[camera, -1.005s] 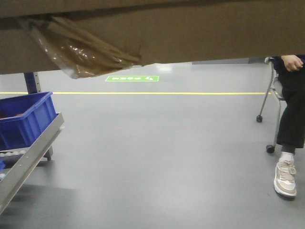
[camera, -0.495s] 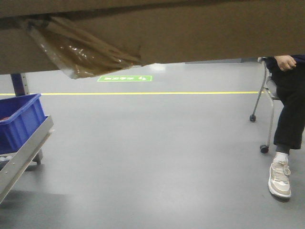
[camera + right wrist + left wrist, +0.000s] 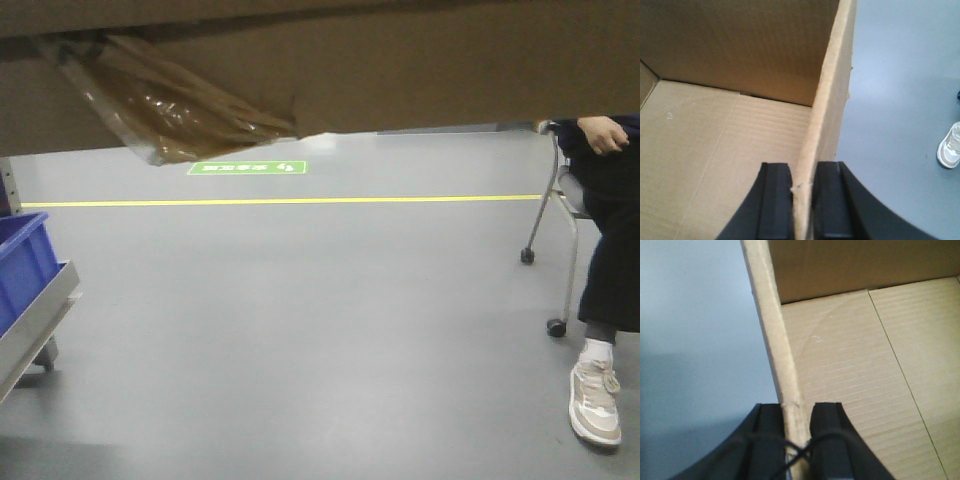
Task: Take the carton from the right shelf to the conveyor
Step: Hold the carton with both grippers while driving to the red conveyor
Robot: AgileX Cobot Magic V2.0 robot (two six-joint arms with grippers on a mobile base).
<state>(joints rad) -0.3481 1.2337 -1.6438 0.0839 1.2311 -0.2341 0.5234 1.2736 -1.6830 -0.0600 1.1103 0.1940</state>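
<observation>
Left tool [image 3: 794,412]: clamped on the left wall of the carton [image 3: 400,70], 1 black finger [image 3: 769,440] on the outer face and 1 on the inner face; the wall's top edge runs straight ahead from it.
Right tool [image 3: 801,172]: gripping the carton's right wall the same way, with the cardboard edge pinched between its 2 black fingers.
Carton: held up between the 2 tools, clear of the floor [image 3: 320,330]. Its open top faces both wrist cameras. Its corrugated bottom lies right of the left tool and left of the right tool. In the front view its brown lower edge fills the top of the picture.
Tape [image 3: 170,110]: a ragged, yellowish clear tuft hanging from the carton's lower seam, on the left tool's side.
Floor: plain grey, below both tools and well apart from the carton.
Yellow line [image 3: 300,200]: crosses the floor ahead of the tools, with a green sign [image 3: 247,167] just beyond it.
Bin [image 3: 22,268]: blue, low down on the left tool's side, sitting on a slanted metal rail [image 3: 35,320].
Person [image 3: 612,230]: seated on the right tool's side, well apart, in dark trousers, with 1 pale shoe [image 3: 597,402] on the floor.
Chair [image 3: 560,210]: metal legs on castors, beside the person.
</observation>
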